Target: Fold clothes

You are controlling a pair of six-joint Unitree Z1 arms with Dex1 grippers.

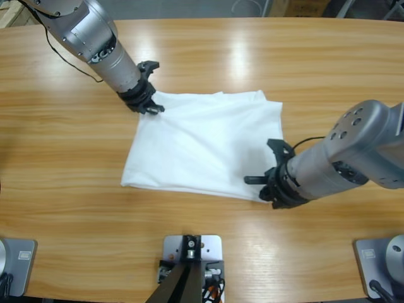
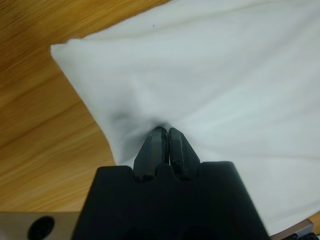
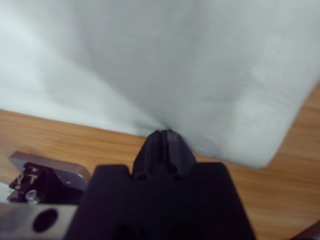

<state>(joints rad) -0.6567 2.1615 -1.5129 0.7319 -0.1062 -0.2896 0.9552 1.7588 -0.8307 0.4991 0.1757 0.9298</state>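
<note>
The white T-shirt (image 1: 202, 142) lies partly folded as a rough rectangle on the middle of the wooden table (image 1: 63, 158); no logo shows. My left gripper (image 1: 154, 108) comes in from the upper left and is shut on the shirt's far left corner. In the left wrist view the black jaws (image 2: 167, 131) pinch a pucker of white fabric (image 2: 225, 75) near that corner. My right gripper (image 1: 257, 182) reaches in from the right and is shut on the shirt's near right edge. The right wrist view shows the gripper (image 3: 165, 132) closed on the cloth's (image 3: 175, 60) hem beside its corner.
Bare wood surrounds the shirt on all sides. A black cable (image 1: 69, 57) trails from the left arm across the far left of the table.
</note>
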